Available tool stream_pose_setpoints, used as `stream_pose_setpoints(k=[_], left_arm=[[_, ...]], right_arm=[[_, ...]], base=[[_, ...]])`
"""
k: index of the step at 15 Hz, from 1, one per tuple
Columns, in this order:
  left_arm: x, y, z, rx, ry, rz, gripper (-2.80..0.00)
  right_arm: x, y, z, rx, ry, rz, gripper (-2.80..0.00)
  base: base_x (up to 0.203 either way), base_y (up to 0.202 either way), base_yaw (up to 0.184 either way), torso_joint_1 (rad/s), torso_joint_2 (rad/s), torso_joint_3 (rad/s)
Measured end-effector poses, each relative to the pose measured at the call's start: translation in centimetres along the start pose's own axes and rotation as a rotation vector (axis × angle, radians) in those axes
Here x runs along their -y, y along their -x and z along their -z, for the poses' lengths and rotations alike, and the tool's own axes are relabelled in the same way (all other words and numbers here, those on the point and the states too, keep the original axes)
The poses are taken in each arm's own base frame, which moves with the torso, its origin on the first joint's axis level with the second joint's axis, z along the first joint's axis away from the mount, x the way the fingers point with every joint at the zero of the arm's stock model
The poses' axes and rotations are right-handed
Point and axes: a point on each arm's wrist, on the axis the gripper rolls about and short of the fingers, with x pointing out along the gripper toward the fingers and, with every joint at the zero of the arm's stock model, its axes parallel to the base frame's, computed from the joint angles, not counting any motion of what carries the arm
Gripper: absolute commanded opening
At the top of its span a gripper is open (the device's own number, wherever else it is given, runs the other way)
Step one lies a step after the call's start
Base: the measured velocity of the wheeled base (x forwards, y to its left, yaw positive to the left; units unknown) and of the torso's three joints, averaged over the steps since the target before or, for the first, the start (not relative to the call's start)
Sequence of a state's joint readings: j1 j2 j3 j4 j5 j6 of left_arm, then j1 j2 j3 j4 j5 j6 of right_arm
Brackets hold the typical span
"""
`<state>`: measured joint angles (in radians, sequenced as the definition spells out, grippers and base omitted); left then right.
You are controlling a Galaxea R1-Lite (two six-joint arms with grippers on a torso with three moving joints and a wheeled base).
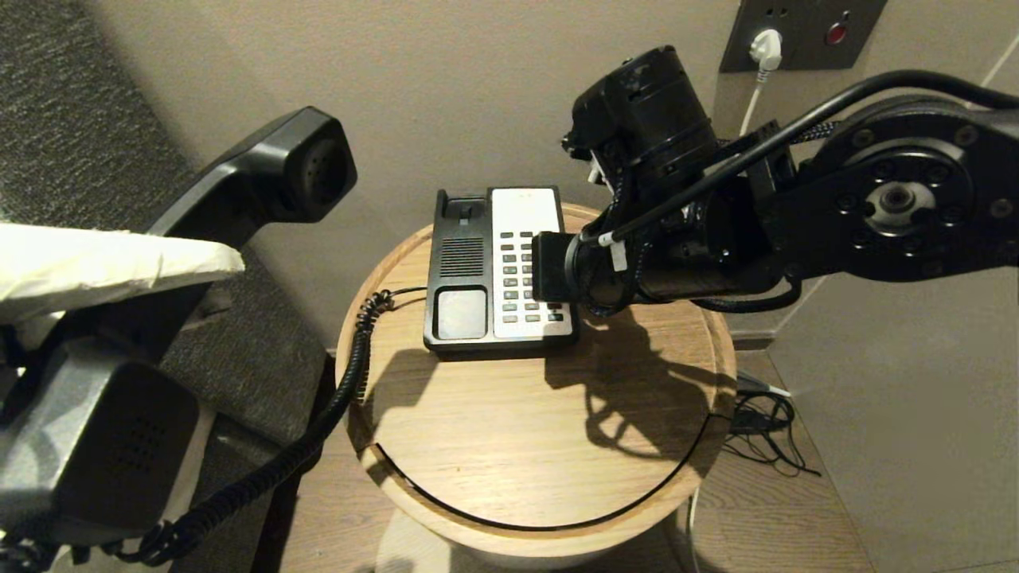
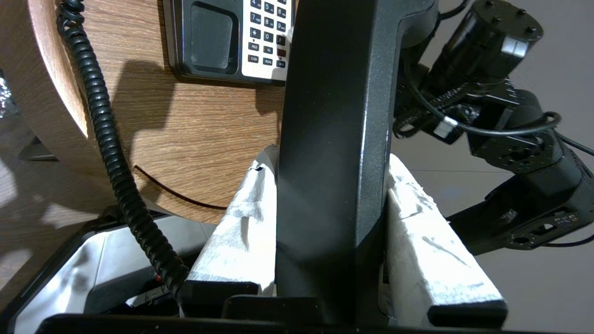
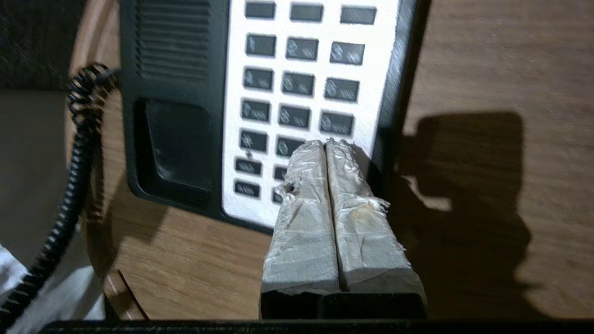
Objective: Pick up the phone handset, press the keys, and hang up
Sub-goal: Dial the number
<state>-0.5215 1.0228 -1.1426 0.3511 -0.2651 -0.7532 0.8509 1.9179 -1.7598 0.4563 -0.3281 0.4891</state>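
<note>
Risk is growing as we're holding the phone handset (image 2: 332, 139) clamped in the left gripper (image 2: 332, 260) off to the table's left w/ the right gripper (image 3: 325, 150), jaws together, hovering at the keys (image 3: 297, 83), so blunt tips may be hitting two buttons or dragging the phone base (image 1: 458, 270).

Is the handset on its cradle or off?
Off: the left gripper clamps the handset beside the table; the phone's cradle lies bare.

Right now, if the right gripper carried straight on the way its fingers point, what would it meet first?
Probably the keys: the right gripper, fingers shut, points at the lower rows of the white faceplate. Whether it already touches is unclear.
</note>
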Motion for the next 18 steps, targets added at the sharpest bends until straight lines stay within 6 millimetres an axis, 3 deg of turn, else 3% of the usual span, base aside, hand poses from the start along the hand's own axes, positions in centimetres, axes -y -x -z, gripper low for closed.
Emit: stream_pose_setpoints(k=[9, 18], left_arm=[[-0.1, -0.1, 0.1, -0.004, 0.001, -0.003, -2.80], [-0.2, -0.2, 0.1, -0.007, 0.003, -0.006, -2.80]], right_arm=[[0.6, 1.6, 1.4, -0.062, -0.033, 0.011, -2.80], [-0.4, 1.1, 2.0, -0.076, -0.015, -0.008, -2.80]], base=[[0.000, 0.000, 0.000, 0.000, 0.00, 0.000], [0.000, 0.000, 0.000, 0.000, 0.00, 0.000]])
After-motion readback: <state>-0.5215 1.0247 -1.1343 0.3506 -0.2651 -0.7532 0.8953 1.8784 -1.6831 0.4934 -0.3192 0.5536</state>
